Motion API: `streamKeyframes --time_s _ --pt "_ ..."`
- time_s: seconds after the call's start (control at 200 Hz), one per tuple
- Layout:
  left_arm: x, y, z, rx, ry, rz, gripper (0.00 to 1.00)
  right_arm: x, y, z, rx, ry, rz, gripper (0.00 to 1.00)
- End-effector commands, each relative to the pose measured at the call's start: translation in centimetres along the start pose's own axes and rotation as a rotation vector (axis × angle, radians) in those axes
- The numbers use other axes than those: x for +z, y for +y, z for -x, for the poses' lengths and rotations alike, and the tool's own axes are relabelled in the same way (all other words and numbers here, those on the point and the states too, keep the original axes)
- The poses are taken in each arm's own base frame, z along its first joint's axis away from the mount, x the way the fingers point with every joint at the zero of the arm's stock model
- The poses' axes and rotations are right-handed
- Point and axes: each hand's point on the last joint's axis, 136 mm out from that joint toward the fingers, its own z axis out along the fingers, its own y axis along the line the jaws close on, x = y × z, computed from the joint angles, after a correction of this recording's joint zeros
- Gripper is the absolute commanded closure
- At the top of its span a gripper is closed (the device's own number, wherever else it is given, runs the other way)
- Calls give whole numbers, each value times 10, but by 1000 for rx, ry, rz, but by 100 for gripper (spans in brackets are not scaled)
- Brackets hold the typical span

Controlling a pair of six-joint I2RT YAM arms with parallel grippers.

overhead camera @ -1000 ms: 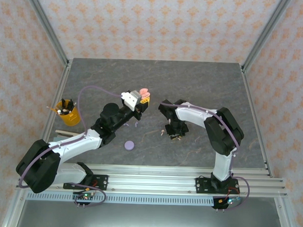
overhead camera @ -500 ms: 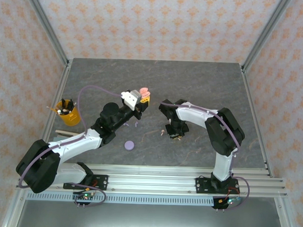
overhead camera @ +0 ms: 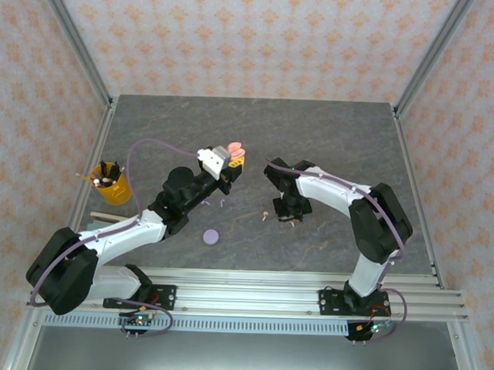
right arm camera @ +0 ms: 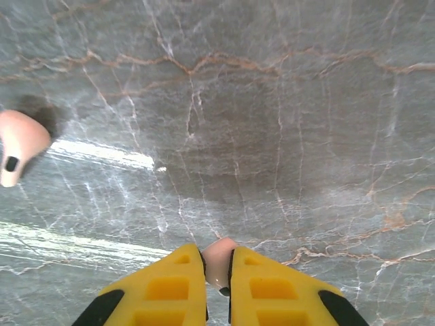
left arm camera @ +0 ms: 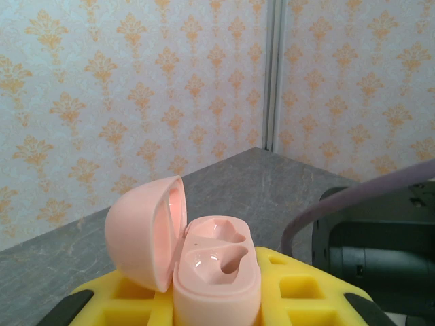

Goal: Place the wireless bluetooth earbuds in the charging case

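Top external view of a dark grey marbled stone table enclosed by patterned orange-and-cream walls, with two robot arms mounted at its near edge. The left arm stretches toward the table's middle, and the right arm bends inward to face it. An orange plastic cup holding pens stands near the table's left edge. The left gripper, with yellow fingers, is clenched around an open pale pink rounded plastic charging case, held above the table. Its hinged lid tips back to the left, and two moulded hollows inside sit empty. A flat lilac round disc lies on the table beside the left arm. The right gripper points down at the table near its centre, its yellow fingers pinched on a pale pink plastic earbud that peeks out between the tips, just over the stone. A second pale pink earbud lies on the table a little to the left of that gripper, apart from it. A tiny lilac speck rests beside the left arm's wrist, too small to identify.
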Motion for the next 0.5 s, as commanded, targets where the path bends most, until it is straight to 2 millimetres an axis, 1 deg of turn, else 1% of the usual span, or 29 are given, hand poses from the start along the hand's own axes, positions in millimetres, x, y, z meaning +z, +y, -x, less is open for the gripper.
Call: streamKeyframes --time_s 0.0,0.305,0.495 --pt "3 -4 14 -7 -31 -16 100 -4 -4 4 43 -40 4 88" --pt "4 -4 14 -11 -31 -19 100 11 -6 8 84 -64 -10 89" --pt "4 -4 13 -10 -26 -20 100 14 -9 14 123 -115 -14 90"
